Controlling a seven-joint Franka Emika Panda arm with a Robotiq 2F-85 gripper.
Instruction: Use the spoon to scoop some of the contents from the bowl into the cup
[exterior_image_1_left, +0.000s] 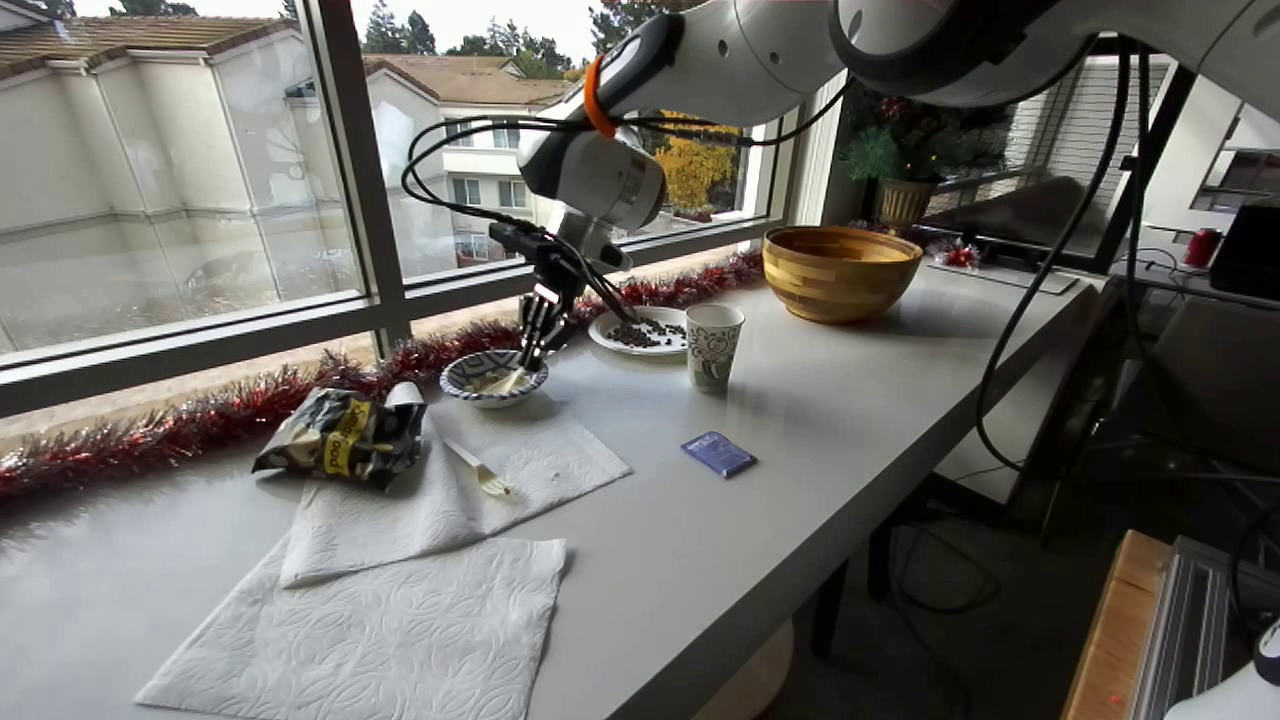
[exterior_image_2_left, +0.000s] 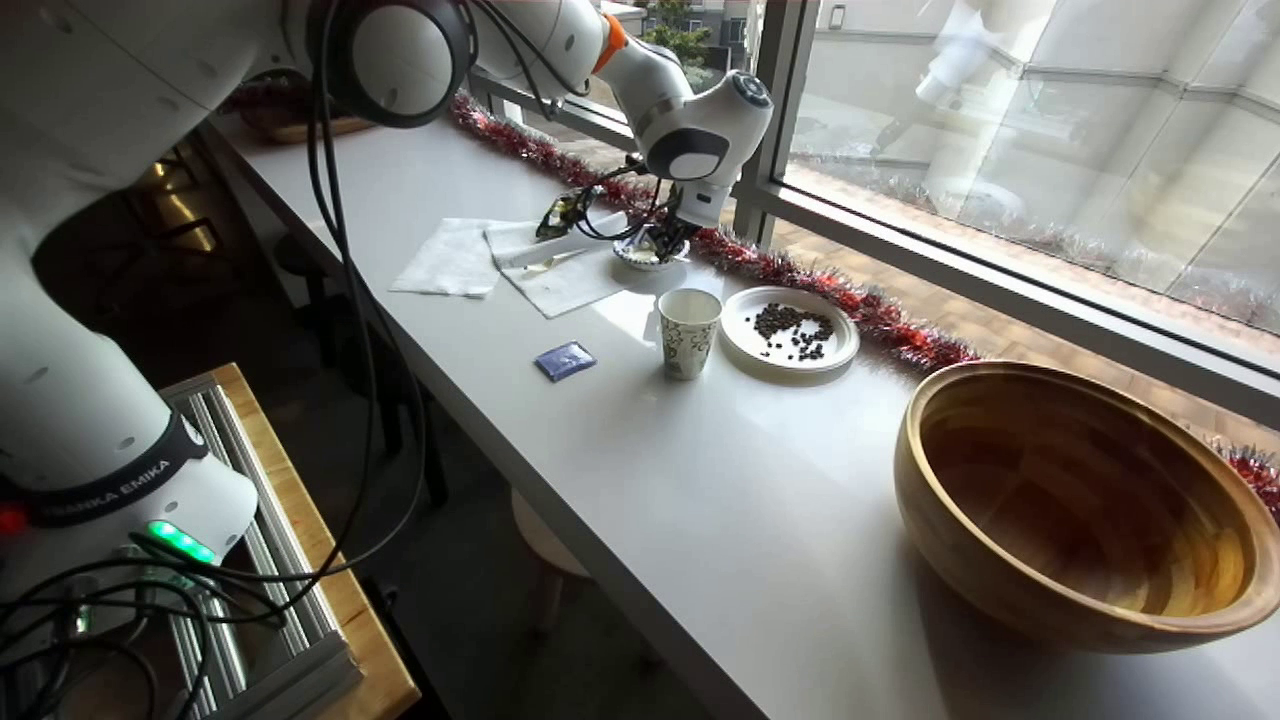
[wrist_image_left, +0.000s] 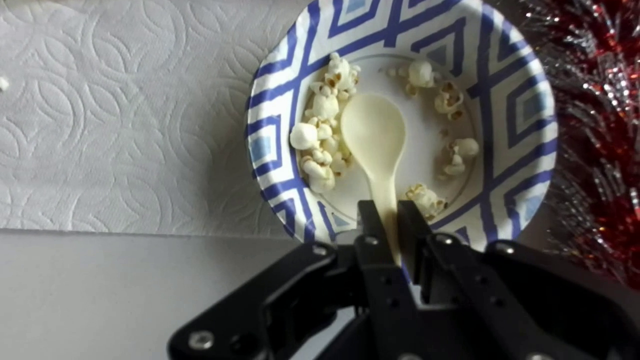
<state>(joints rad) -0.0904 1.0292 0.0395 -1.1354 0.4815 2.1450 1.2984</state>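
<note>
The bowl (wrist_image_left: 522, 115), a paper bowl with a blue geometric pattern, holds popcorn (wrist_image_left: 325, 105), mostly heaped at the left in the wrist view. My gripper (wrist_image_left: 389, 212) is shut on the handle of a cream plastic spoon (wrist_image_left: 374, 127). The spoon's head is inside the bowl and looks empty, beside the popcorn heap. In both exterior views the gripper (exterior_image_1_left: 531, 352) (exterior_image_2_left: 664, 245) is at the bowl (exterior_image_1_left: 492, 400) (exterior_image_2_left: 640, 264), fingers pointing down. The cup (exterior_image_1_left: 712, 350) (exterior_image_2_left: 689, 340), pale with a leafy pattern, stands upright on the table; its inside bottom is hidden.
A white plate (exterior_image_1_left: 640, 349) with dark beans stands near the cup. A large wooden bowl (exterior_image_1_left: 840, 275) is farther along. A popcorn bag (exterior_image_1_left: 345, 435), a fork (exterior_image_1_left: 485, 474), paper towels (exterior_image_1_left: 400, 630) and a purple packet (exterior_image_1_left: 718, 454) lie around. Tinsel (exterior_image_1_left: 215, 430) runs along the window.
</note>
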